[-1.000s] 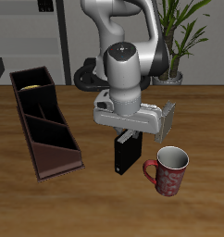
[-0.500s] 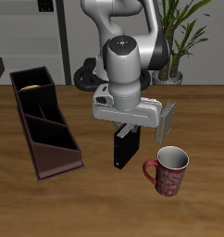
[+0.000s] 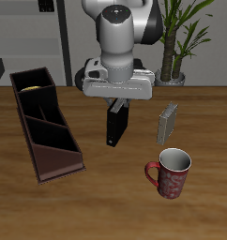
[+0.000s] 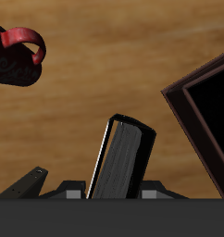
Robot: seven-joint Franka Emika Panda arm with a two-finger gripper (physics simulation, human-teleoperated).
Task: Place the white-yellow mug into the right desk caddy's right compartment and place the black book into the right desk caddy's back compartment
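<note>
- From the exterior view we see the two-finger gripper (image 3: 115, 101) of the white robot arm (image 3: 121, 33) clenched on the top of the small plain black hardcover book (image 3: 115, 126), which hangs upright above the wooden tabletop (image 3: 106, 192), apart from it.
- The wrist view shows the black book (image 4: 122, 159) close up, slightly tilted, rising between the gripper's housing parts; we cannot make out the fingertips there.
- Only the exterior view shows the whole long dark maroon-brown desk caddy (image 3: 45, 126) with its dividers, and a yellow rim (image 3: 32, 86) showing in its rearmost cell; we cannot tell what it belongs to.
- The wrist view catches just one dark corner of that caddy (image 4: 205, 116).
- The dark red patterned mug (image 3: 170, 172) stands nearer the table's front edge; the wrist view shows its handle and part of its body (image 4: 21, 48).
- A thin grey patterned book (image 3: 168, 122) stands behind the mug.
- Behind the tabletop we see a potted green plant (image 3: 186, 37) and dark shelving (image 3: 26, 42).
</note>
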